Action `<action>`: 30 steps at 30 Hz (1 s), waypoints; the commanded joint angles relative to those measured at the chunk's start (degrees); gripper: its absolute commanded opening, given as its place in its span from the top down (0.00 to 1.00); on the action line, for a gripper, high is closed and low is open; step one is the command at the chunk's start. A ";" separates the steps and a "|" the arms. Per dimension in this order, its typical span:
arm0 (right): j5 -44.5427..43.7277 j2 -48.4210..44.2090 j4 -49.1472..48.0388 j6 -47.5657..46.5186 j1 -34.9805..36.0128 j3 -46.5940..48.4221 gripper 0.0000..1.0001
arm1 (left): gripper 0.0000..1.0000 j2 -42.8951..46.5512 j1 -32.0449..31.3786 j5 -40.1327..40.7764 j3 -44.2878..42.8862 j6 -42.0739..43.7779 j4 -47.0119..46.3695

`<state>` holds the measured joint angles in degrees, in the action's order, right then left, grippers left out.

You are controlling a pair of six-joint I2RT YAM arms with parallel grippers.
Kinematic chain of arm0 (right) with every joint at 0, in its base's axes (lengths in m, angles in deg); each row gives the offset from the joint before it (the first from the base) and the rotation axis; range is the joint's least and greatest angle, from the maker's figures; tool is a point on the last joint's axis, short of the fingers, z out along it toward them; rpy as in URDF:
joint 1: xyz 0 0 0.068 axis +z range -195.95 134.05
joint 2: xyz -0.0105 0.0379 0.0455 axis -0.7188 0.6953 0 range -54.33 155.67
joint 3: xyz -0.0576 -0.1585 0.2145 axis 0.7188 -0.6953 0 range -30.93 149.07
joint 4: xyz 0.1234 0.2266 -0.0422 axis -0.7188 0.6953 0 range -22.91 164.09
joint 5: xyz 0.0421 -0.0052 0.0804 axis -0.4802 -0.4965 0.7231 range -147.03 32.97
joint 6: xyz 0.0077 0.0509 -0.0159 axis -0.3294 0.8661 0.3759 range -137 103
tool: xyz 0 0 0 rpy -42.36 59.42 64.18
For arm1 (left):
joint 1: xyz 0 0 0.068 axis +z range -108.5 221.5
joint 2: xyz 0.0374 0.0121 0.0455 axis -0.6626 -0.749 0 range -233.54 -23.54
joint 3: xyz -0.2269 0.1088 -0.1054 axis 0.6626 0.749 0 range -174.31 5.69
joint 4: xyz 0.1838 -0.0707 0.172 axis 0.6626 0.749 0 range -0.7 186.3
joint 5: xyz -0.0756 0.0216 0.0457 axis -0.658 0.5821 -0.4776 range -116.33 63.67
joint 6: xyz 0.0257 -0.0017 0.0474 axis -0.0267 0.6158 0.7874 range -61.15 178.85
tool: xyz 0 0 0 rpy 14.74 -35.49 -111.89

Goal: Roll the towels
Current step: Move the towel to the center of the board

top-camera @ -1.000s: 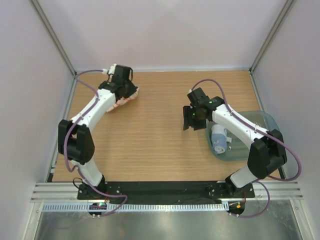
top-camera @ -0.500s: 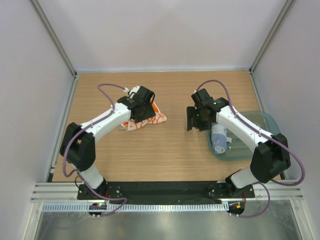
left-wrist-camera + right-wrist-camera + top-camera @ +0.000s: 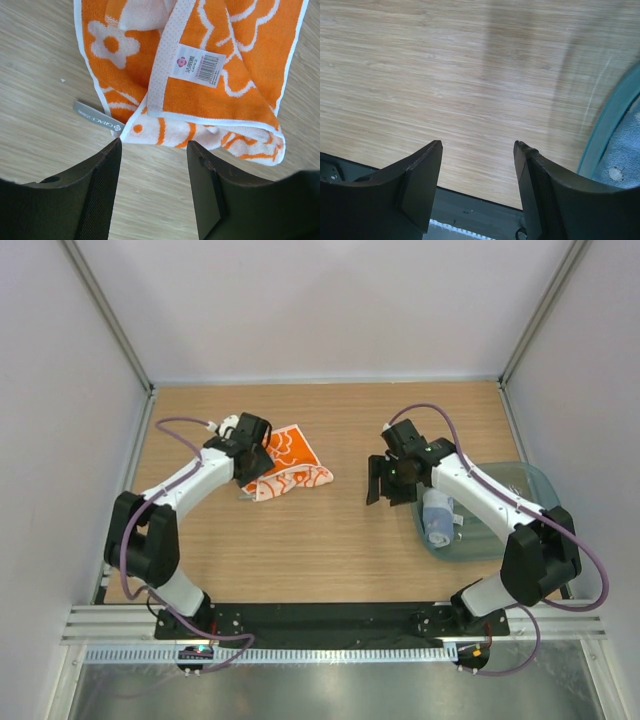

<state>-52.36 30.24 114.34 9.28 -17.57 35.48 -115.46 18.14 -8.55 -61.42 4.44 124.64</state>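
Orange and white is what catches the eye from above: the patterned towel point(image 3: 297, 462) lies crumpled on the wooden table point(image 3: 320, 550) at about 10 o'clock from its middle. The left claw point(image 3: 256, 462) sits at that towel's 9 o'clock edge. Over at 4 o'clock the pale grey-blue towel point(image 3: 438, 518) lies rolled inside the teal tray point(image 3: 535, 483). The right claw point(image 3: 386, 486) hangs at the tray's 10 o'clock side, spread, nothing in it.

From the left wrist, the left claw point(image 3: 155, 145) stands spread with only bare wood between its fingers point(image 3: 102, 185). The orange towel point(image 3: 235, 95) lies just past the tips toward 12 o'clock, its white label point(image 3: 196, 65) facing up and a grey tag point(image 3: 97, 118) poking out at 9 o'clock. I cannot tell whether a tip touches its hem.

From the right wrist, the right claw point(image 3: 478, 145) is spread over bare wood, gripping nothing. The tray's rim point(image 3: 605, 125) curves past at 3 o'clock.
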 commanded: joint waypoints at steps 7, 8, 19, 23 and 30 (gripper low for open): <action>5.61 -1.08 -2.68 0.88 0.27 -1.37 0.34 | 0.44 -5.37 0.94 -0.11 -0.21 1.06 -7.12; 5.88 -1.17 -2.86 0.96 0.27 -1.29 0.34 | 0.45 -6.25 0.86 -0.46 -0.21 0.98 -7.90; 5.88 -0.82 -2.33 0.08 0.27 -1.46 0.34 | 0.53 -10.03 0.94 -0.20 -1.44 0.36 -10.28; 5.79 -0.64 -2.51 0.09 0.18 -1.55 0.34 | 0.66 -10.56 0.94 -0.29 -1.79 0.19 -10.37; 5.70 0.06 -2.60 0.08 0.27 -1.11 0.34 | 0.94 -9.68 1.12 0.06 -2.58 0.54 -10.46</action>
<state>-47.38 30.35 112.54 9.87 -17.57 33.98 -125.95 18.78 -9.40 -61.68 5.03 115.89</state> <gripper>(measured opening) 0.661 0.087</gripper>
